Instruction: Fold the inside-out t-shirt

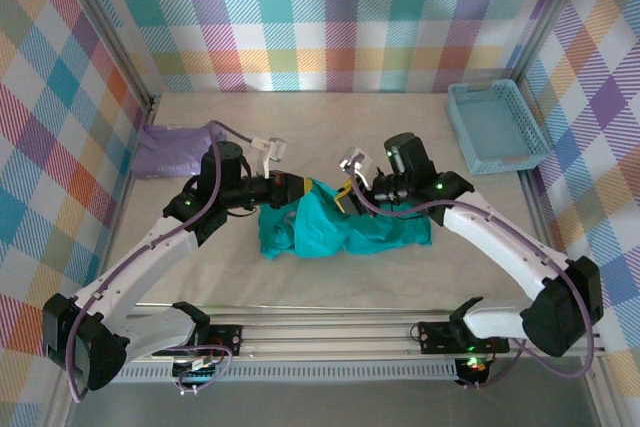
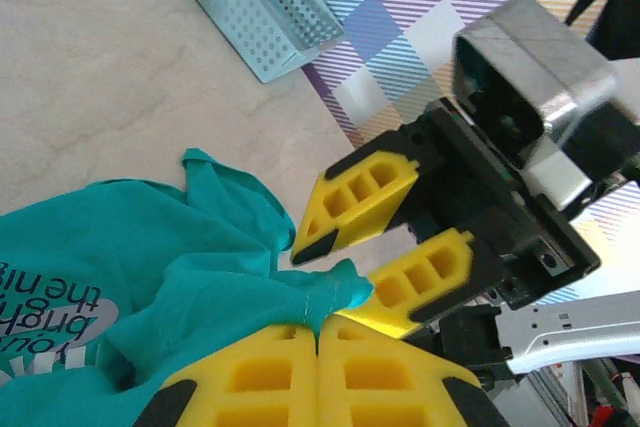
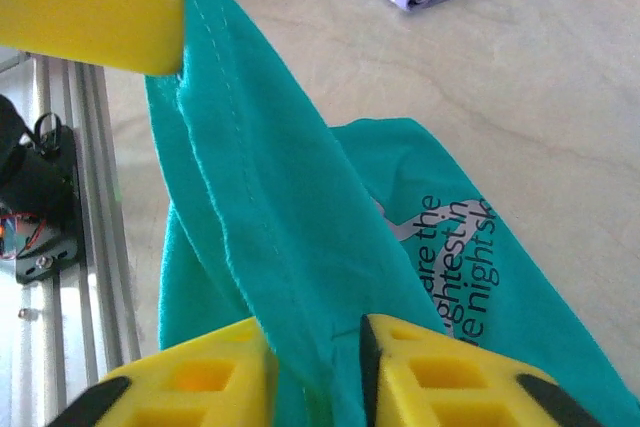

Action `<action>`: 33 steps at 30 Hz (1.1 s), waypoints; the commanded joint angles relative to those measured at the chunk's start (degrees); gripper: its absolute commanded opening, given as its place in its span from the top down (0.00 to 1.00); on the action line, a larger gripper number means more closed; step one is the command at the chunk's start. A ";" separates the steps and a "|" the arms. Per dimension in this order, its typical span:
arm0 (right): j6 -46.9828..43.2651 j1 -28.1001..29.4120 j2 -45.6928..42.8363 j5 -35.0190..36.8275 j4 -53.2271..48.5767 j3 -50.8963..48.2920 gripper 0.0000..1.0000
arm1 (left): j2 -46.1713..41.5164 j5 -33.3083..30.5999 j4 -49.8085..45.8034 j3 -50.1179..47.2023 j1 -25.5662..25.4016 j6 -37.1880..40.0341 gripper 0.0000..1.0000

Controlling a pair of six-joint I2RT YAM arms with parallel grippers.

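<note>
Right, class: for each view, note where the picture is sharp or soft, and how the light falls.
Top view: even light, only faint shadows, sharp throughout. Left wrist view: basket holes crisp, left hand softer close up. Right wrist view: t-shirt print readable, right hand blurred at the bottom edge.

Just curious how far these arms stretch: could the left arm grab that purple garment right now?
Probably not yet. The purple garment lies close beside the left arm in the back-left corner of the table, but its fingers are shut on the teal t-shirt and would have to let go first.
</note>
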 commanded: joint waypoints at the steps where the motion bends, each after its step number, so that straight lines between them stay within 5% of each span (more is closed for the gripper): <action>1: 1.02 0.14 -0.44 -3.14 0.18 2.61 0.96 | -1.50 -5.45 -1.75 0.84 -0.63 1.03 1.00; 5: 13.30 0.15 -3.05 -7.64 5.37 3.71 1.00 | -1.42 -27.01 -13.34 2.89 -0.63 1.85 1.00; 7: 21.52 0.15 -2.06 -11.39 8.98 4.29 1.00 | -0.78 -29.70 -15.26 3.09 -0.63 2.67 0.99; 12: 41.97 1.27 1.22 -10.03 22.16 0.01 1.00 | -1.48 -25.67 -14.19 2.43 -0.63 2.10 0.89; 20: 49.18 3.92 2.27 0.05 28.31 -3.48 1.00 | -7.96 -31.74 -23.09 2.03 -0.63 -1.28 0.59; 27: 49.88 4.64 2.88 3.43 30.18 -4.26 1.00 | -10.70 -14.17 -10.97 -4.95 -1.85 -14.82 0.61; 33: 49.49 4.90 2.24 4.21 30.91 -5.10 1.00 | -5.66 -12.85 -3.39 -4.82 -2.12 -18.63 0.64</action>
